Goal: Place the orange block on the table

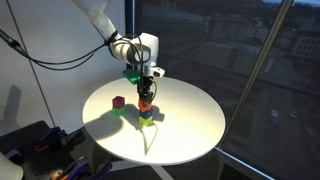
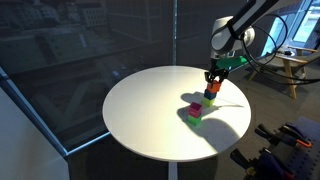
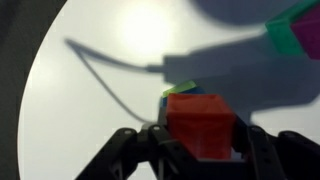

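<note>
Contact is shown in the wrist view between the gripper (image 3: 201, 132) and the orange block (image 3: 200, 118). The block is framed on both sides by the dark fingers (image 3: 128, 152), and no gap can be made out between the pads and the block's faces. The jaws are drawn in to the width of the block, which is held between them. Just past the block's far edge a strip of a blue cube (image 3: 193, 97) is seen, with a sliver of green beside it.

In an exterior view the gripper (image 1: 147, 88) is pointed straight down over a small stack near the middle of the table (image 1: 190, 125). The orange block (image 1: 146, 102) is at the top of that stack, above the blue cube (image 1: 147, 111) and a green cube (image 1: 148, 119). Whether the orange block is resting on the blue cube or is raised slightly off it cannot be told at this size.

A magenta cube (image 1: 118, 101) is seen near the stack but apart from it, untouched by the gripper. It appears at the upper right corner of the wrist view, blurred.

The same downward pose of the gripper (image 2: 212, 82) over the orange block (image 2: 211, 95) is seen in an exterior view, with the white table (image 2: 150, 110) spreading wide around the cubes.
</note>
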`<state>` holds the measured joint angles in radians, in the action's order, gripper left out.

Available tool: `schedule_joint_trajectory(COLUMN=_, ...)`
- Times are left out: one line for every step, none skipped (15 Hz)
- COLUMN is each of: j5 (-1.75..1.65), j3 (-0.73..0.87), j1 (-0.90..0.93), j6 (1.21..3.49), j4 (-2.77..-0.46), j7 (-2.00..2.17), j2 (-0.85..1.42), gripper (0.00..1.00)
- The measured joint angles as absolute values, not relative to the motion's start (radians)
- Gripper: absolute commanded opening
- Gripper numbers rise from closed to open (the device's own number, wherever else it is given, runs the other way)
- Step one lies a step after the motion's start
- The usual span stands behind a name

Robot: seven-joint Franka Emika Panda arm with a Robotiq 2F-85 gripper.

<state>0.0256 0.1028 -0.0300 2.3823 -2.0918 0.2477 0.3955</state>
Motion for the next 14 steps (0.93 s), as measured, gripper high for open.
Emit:
schedule_joint_trajectory(j5=0.023, j3=0.103, j1=-0.028, j6=2.379, j4=-2.092, j7=0.248, j2=0.392, gripper=0.31)
schedule_joint_trajectory(j5=0.018, j3=0.103, j1=-0.026, j6=2.374, j4=-2.092, j7=0.248, j2=0.387, gripper=0.31)
schedule_joint_trajectory(j5=0.010, j3=0.103, j1=-0.024, j6=2.366, j4=-2.092, j7=0.248, j2=0.382, gripper=0.31)
schedule_joint_trajectory(j5=0.000, j3=0.103, j1=-0.022, j6=2.357, j4=-2.092, j7=0.248, j2=0.375, gripper=0.31)
schedule_joint_trajectory(j5=-0.011, j3=0.103, j1=-0.019, j6=2.348, j4=-2.092, j7=0.248, j2=0.367, gripper=0.31)
schedule_joint_trajectory(j5=-0.022, j3=0.103, j1=-0.016, j6=2.340, j4=-2.092, j7=0.248, j2=0.358, gripper=0.31)
schedule_joint_trajectory(j5=-0.035, j3=0.103, j1=-0.012, j6=2.331, j4=-2.092, j7=0.248, j2=0.349, gripper=0.31)
schedule_joint_trajectory(j5=-0.049, j3=0.103, j1=-0.008, j6=2.322, j4=-2.093, j7=0.248, j2=0.339, gripper=0.31)
schedule_joint_trajectory(j5=-0.059, j3=0.103, j1=-0.004, j6=2.314, j4=-2.095, j7=0.248, j2=0.330, gripper=0.31)
schedule_joint_trajectory(j5=-0.070, j3=0.103, j1=0.000, j6=2.309, j4=-2.097, j7=0.248, j2=0.321, gripper=0.31)
schedule_joint_trajectory(j5=-0.081, j3=0.103, j1=0.003, j6=2.305, j4=-2.100, j7=0.248, j2=0.313, gripper=0.31)
schedule_joint_trajectory(j5=-0.090, j3=0.103, j1=0.006, j6=2.302, j4=-2.104, j7=0.248, j2=0.306, gripper=0.31)
schedule_joint_trajectory(j5=-0.097, j3=0.103, j1=0.008, j6=2.302, j4=-2.110, j7=0.248, j2=0.299, gripper=0.31)
schedule_joint_trajectory(j5=-0.104, j3=0.102, j1=0.010, j6=2.302, j4=-2.120, j7=0.248, j2=0.291, gripper=0.31)
